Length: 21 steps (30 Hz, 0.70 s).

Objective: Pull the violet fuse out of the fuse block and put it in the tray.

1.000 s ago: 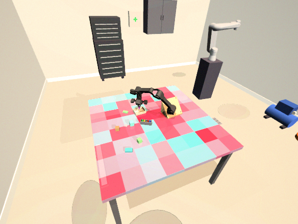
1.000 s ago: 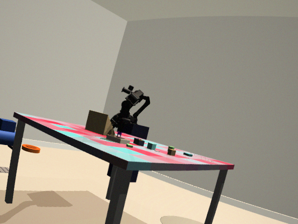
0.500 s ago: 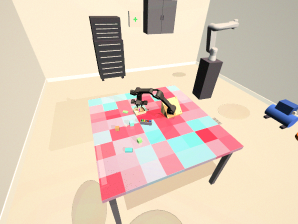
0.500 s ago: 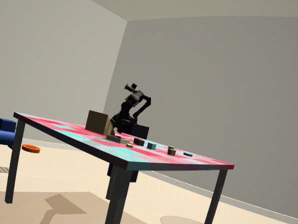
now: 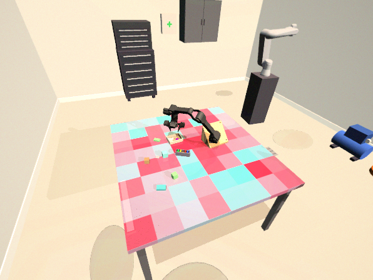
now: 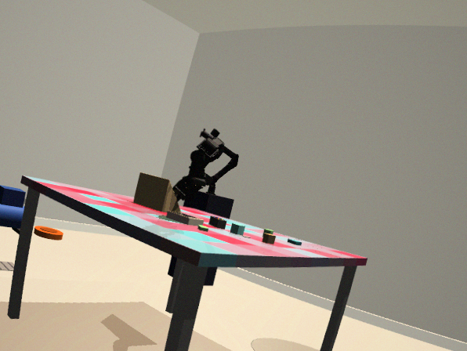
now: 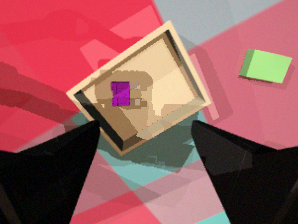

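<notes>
The violet fuse point(image 5: 177, 139) point(image 7: 121, 94) lies on its side on the floor of the tray, near one end, with its pale prongs showing beside it in the wrist view. The tray point(image 5: 176, 142) point(image 6: 184, 218) point(image 7: 120, 59) is a shallow, light wooden box. My gripper point(image 5: 174, 130) point(image 7: 146, 126) is open and empty above the tray, its fingers wide apart and clear of the fuse. The dark fuse block point(image 5: 183, 154) point(image 6: 218, 222) stands apart from the tray, with several coloured fuses in it.
A tan box with a slanted face point(image 5: 219, 131) point(image 6: 153, 192) stands beside the arm. A flat green block point(image 5: 156, 139) point(image 7: 270, 66) lies near the tray. A teal cube point(image 5: 164, 154), an orange cube point(image 5: 146, 160), a green cube point(image 5: 174, 175) and a flat teal block point(image 5: 161, 187) are farther off.
</notes>
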Motion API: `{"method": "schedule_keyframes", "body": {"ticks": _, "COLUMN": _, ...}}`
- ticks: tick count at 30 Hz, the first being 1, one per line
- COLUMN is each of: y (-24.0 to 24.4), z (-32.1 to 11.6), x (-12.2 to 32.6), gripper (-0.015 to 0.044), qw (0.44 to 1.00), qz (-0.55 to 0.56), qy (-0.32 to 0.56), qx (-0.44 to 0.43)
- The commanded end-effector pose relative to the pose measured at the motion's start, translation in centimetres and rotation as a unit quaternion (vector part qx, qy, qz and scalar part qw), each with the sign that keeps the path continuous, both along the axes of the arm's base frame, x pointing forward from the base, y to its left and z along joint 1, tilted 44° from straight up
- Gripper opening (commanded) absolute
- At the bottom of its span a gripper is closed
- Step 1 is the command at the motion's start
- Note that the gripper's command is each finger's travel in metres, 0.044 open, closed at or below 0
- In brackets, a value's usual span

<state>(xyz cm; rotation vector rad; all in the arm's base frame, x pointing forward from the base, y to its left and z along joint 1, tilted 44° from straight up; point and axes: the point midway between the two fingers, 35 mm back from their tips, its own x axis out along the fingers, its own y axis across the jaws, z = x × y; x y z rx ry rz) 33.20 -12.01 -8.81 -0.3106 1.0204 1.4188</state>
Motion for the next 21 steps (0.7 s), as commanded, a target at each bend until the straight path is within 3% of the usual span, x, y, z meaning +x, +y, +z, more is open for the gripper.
{"method": "schedule_keyframes", "body": {"ticks": 1, "y": 0.12, "z": 0.08, "x": 0.02, "gripper": 0.033, "qw": 1.0, "qz": 0.007, "qy": 0.001, "qx": -0.001}}
{"method": "schedule_keyframes", "body": {"ticks": 21, "y": 0.09, "z": 0.05, "x": 0.02, "gripper": 0.033, "qw": 1.0, "qz": 0.002, "qy": 0.001, "qx": 0.0}}
